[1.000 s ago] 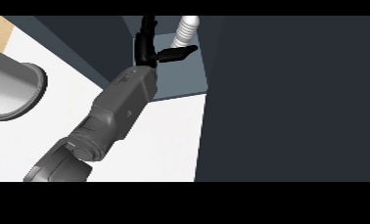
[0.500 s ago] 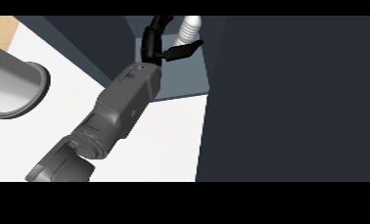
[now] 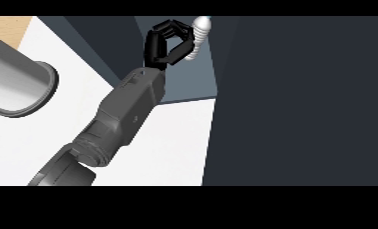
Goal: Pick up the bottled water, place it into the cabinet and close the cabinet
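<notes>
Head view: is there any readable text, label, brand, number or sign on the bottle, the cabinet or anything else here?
None. The bottled water in the left hand shows no readable label.
The cabinet, the white counter and the grey pot at the left edge carry no lettering or signs.

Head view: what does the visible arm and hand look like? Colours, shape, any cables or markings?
One arm shows: a chunky mid-grey forearm in blocky, rounded segments with small recesses in the casing, narrowing toward the wrist. It ends in a glossy black hand with slim, segmented fingers. No cables, labels or markings are visible. The other arm is out of view.
</notes>
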`<state>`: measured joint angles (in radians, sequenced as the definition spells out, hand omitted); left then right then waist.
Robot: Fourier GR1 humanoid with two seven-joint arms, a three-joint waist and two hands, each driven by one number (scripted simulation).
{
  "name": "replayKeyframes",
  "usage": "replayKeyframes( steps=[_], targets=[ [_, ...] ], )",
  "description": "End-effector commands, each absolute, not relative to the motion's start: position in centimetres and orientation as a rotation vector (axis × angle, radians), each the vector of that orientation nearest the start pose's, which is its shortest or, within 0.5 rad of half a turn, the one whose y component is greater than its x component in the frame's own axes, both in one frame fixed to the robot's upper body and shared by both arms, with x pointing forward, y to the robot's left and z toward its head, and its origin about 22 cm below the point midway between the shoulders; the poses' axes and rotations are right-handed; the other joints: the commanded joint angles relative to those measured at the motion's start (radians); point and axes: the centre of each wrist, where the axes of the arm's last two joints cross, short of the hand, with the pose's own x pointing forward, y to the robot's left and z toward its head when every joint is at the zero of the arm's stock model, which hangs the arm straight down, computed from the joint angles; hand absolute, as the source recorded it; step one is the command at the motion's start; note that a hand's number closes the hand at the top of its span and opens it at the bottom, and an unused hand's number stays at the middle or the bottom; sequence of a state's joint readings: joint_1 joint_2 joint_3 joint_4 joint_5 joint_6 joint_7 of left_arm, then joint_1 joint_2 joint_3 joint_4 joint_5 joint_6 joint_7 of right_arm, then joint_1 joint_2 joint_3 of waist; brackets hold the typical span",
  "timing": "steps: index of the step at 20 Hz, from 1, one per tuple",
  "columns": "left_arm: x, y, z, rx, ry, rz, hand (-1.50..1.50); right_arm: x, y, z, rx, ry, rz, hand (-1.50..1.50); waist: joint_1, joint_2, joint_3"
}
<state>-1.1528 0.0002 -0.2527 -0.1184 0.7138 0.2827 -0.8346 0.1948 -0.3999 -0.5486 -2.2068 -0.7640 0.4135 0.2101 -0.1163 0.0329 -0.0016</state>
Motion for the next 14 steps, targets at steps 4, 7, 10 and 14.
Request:
replayKeyframes(
  steps=[4, 7, 10, 14],
  targets=[
    [41.1, 10.2, 0.0, -0.135, -1.888, 0.092, 1.5, 13.6, -37.2, 17.2, 0.13, -1.997, 0.224, -1.5, 0.037, -0.017, 0.001],
    [40.2, 10.2, -0.9, -0.189, -1.881, 0.139, 1.5, 13.5, -37.6, 19.5, 0.132, -1.987, 0.272, -1.5, 0.036, -0.02, 0.001],
    [38.3, 10.5, -3.1, -0.265, -1.845, 0.165, 1.5, 12.6, -36.4, 20.0, 0.145, -1.982, 0.289, -1.5, 0.05, -0.028, 0.0],
    [36.5, 9.6, -3.8, -0.364, -1.831, 0.166, 1.5, 12.6, -35.1, 19.6, 0.154, -1.964, 0.285, 1.5, 0.098, -0.035, 0.001]
  ],
)
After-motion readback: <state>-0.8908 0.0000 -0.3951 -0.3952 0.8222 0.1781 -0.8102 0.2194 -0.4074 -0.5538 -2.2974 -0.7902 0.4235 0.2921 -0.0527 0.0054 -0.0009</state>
